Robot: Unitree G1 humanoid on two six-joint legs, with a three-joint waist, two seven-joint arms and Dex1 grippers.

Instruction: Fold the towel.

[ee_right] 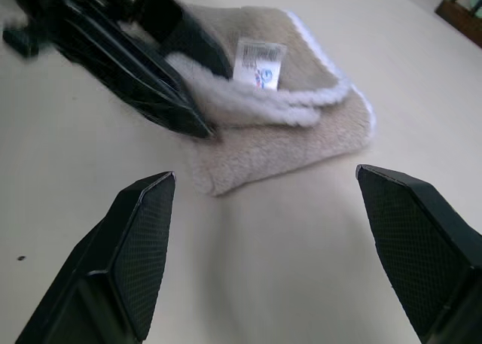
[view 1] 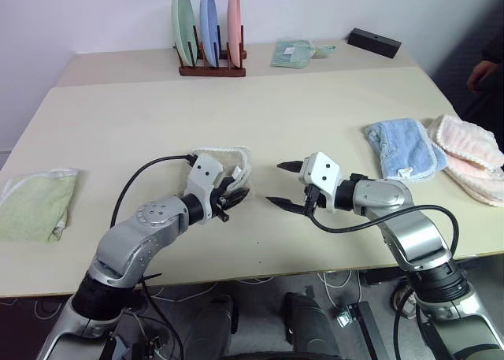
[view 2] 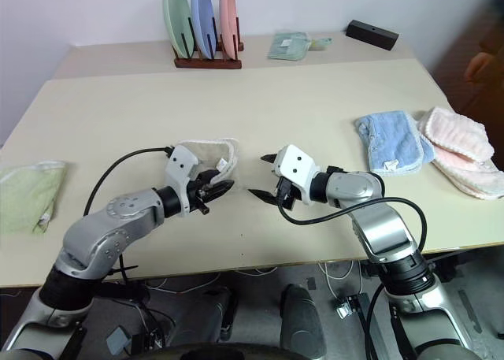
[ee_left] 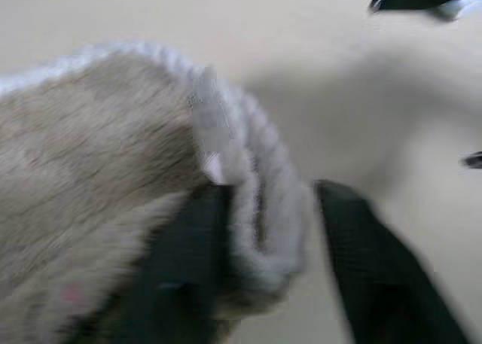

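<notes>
Beige and wide, the surface is carrying everything under a pale wall. Nearest, the left gripper is reaching over the near edge of the towel, which is lying folded into a small tan bundle with white edging and a white tag. Its jaws are standing apart around the towel's thick folded edge, one finger against the pile; whether they are pinching it I cannot tell. Just beside, the right gripper is hovering with jaws spread wide, gripping nothing, pointed at the towel. Well off past the left jaws a green towel is lying; past the right jaws, blue and pink ones. Farthest, a plate rack is standing.
</notes>
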